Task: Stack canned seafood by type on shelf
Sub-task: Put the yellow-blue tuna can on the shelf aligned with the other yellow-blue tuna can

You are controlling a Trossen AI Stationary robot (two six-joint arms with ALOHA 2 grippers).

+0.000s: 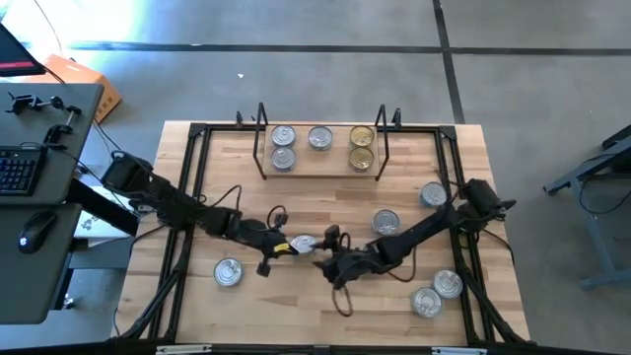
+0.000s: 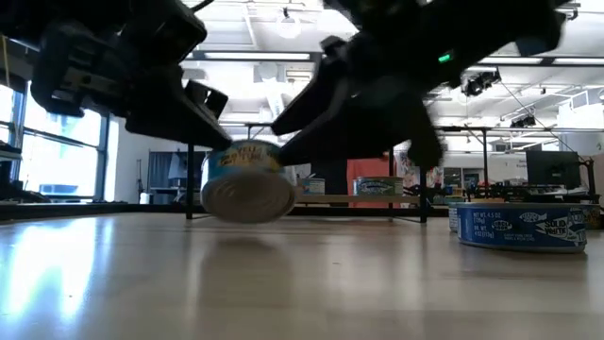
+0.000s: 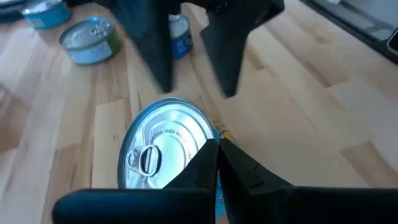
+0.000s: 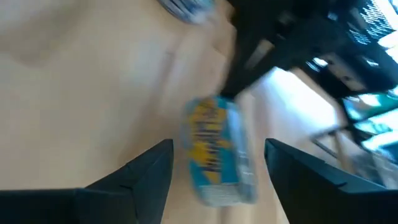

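— Where's the action right now?

— Mid-desk [image 1: 325, 202], toward the front. The two arms meet there over one tin [image 1: 303, 242]. The left tool [image 1: 286, 247] has it: its fingers [image 3: 205, 165] are pinched tight on the rim, and the tin hangs tilted, lid turned partly sideways, close above the wood.

— And the right arm?

— The right tool [image 1: 323, 258] sits just beside that same tin, facing it, with its fingers [image 4: 146, 171] spread wide on either side of the blue and yellow label. They aren't touching the tin; it has hold of nothing.

— So only one side is gripping.

— Yes, the left. From table height you can see the tin's pale face tipped toward us, the dark fingers clamped at its top edge.

— What about the shelf?

— The shelf [image 1: 320, 173] stands at the back of the desk, wire uprights at both ends. Five tins are on it: two silver ones [image 1: 283, 146] at the left end, one silver one [image 1: 319, 137] in the middle, and two gold-topped ones [image 1: 362, 146] at the right end.

— Any still loose?

— Several. One tin [image 1: 228, 272] lies near the front left, below the left arm. One [image 1: 385, 222] rests mid-right, one [image 1: 433, 194] close to the right rail, and a pair [image 1: 437, 294] sits touching in the front right corner.
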